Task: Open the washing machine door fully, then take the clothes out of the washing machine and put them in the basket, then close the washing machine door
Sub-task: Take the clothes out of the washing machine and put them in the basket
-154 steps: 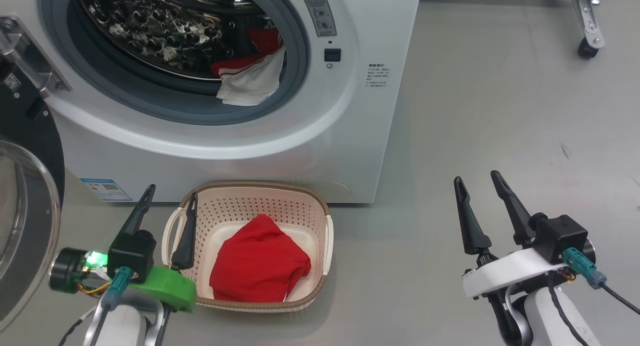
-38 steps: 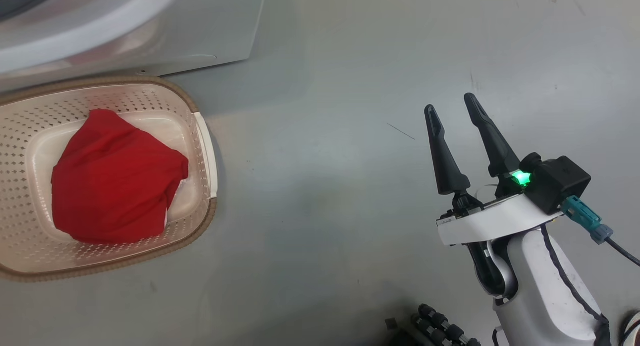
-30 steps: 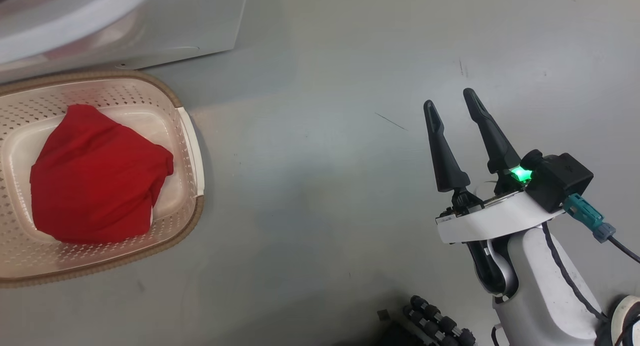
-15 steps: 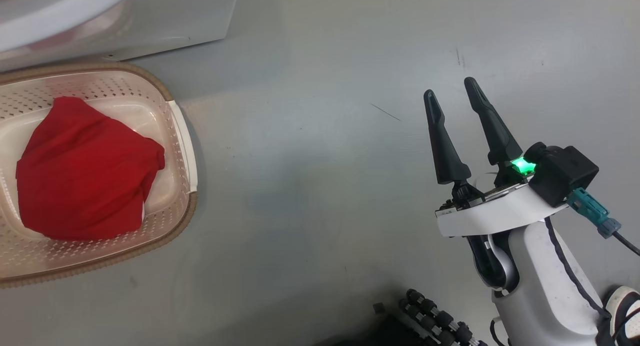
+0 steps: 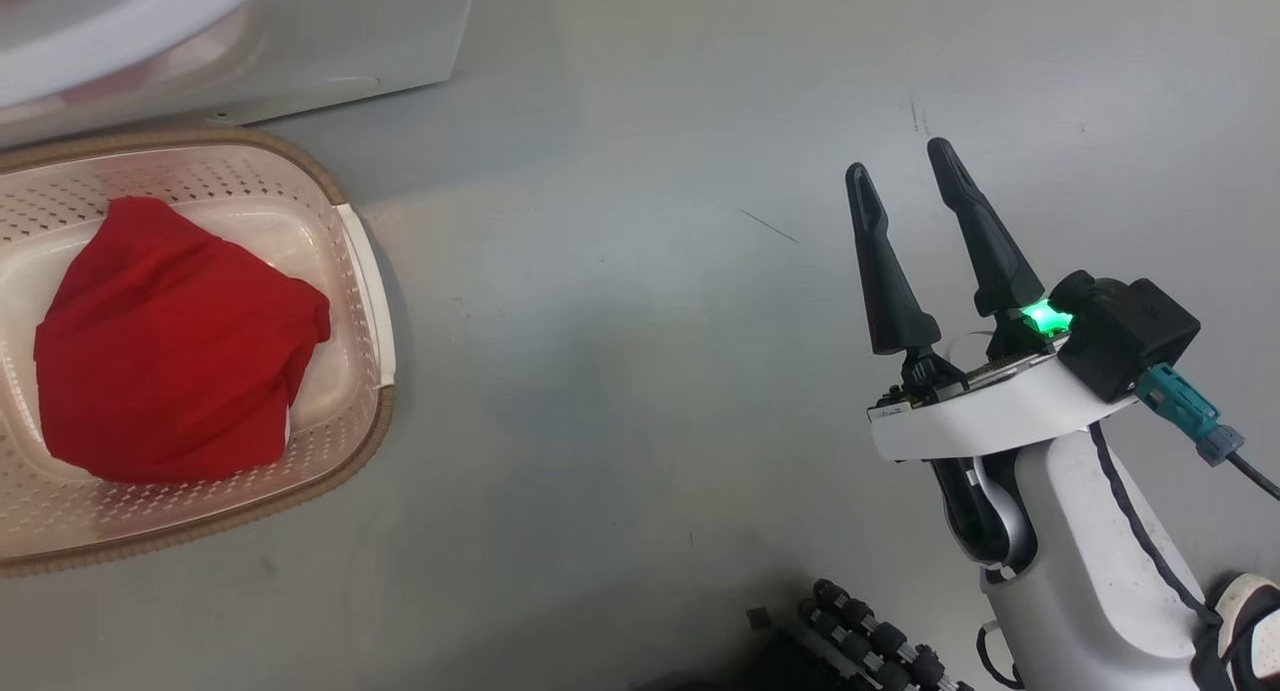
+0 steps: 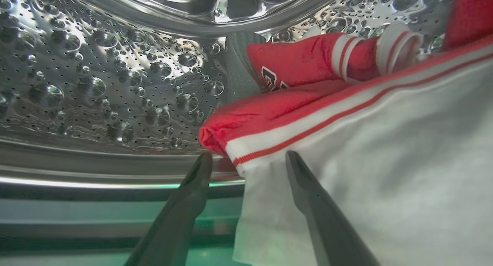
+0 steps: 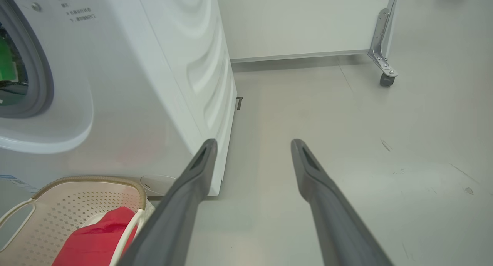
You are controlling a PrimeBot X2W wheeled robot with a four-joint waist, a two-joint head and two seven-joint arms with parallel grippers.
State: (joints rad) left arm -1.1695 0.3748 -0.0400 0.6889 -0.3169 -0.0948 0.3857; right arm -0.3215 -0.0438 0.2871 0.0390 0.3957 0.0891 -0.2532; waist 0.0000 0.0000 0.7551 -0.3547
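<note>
Your left pincer point(image 6: 248, 156) stands open inside the washing machine point(image 6: 96, 85), one tip either side of the near edge of the clothes point(image 6: 346, 143). They run up and rightward: red fabric, white-striped trim, a white panel. Contact looks likely, but I can't be sure. Your right pincer point(image 5: 897, 156), open and empty, is farther off.

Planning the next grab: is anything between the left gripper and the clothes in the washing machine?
Nothing visible. The open left gripper is at the mouth of the washing machine, and the striped hem of the clothes lies right between its jaws.
</note>
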